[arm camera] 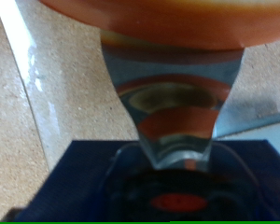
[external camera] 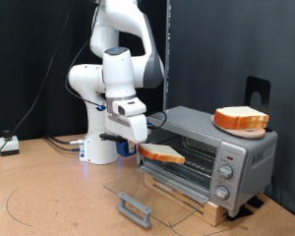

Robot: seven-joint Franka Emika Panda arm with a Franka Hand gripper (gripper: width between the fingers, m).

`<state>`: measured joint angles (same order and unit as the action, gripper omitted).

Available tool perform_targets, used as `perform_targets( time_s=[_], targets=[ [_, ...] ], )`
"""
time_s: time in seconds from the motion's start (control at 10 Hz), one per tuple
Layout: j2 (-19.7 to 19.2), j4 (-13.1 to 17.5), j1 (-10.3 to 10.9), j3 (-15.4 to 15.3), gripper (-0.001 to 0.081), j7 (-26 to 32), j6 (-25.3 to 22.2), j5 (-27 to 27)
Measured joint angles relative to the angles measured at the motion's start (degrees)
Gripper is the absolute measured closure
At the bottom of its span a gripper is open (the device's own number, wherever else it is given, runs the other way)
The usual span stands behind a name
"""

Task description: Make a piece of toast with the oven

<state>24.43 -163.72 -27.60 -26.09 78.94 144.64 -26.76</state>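
One oven [external camera: 208, 152] sits on a brown tabletop [external camera: 49, 192] before black curtains [external camera: 39, 59].

So my pincer [external camera: 145, 140] is gripping a spatula with the piece of toast [external camera: 161, 153] on its blade, holding it flat in the air right at the mouth of the oven [external camera: 208, 155]. The oven's glass door [external camera: 147, 192] is dropped all the way open, its grey handle [external camera: 134, 208] down near the desk [external camera: 49, 197]. Up on the oven's roof there are two more slices on a tan plate [external camera: 240, 125].
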Motion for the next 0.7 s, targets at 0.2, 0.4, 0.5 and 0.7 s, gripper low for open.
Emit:
perform_targets(
  time_s=[0.2, 0.4, 0.5, 0.7],
  targets=[
    [1.15, 0.49, 1.69, -0.96, 0.041, -0.86, -2.53, -1.54],
    [3.69, 0.47, 5.48, -1.3, 0.041, -0.92, -3.09, -5.63],
    [4.95, 0.43, 6.83, -1.8, 0.041, -1.29, -3.37, -6.78],
    [7.51, 0.35, 8.42, -4.3, 0.041, -4.77, -4.74, -6.98]
  ],
)
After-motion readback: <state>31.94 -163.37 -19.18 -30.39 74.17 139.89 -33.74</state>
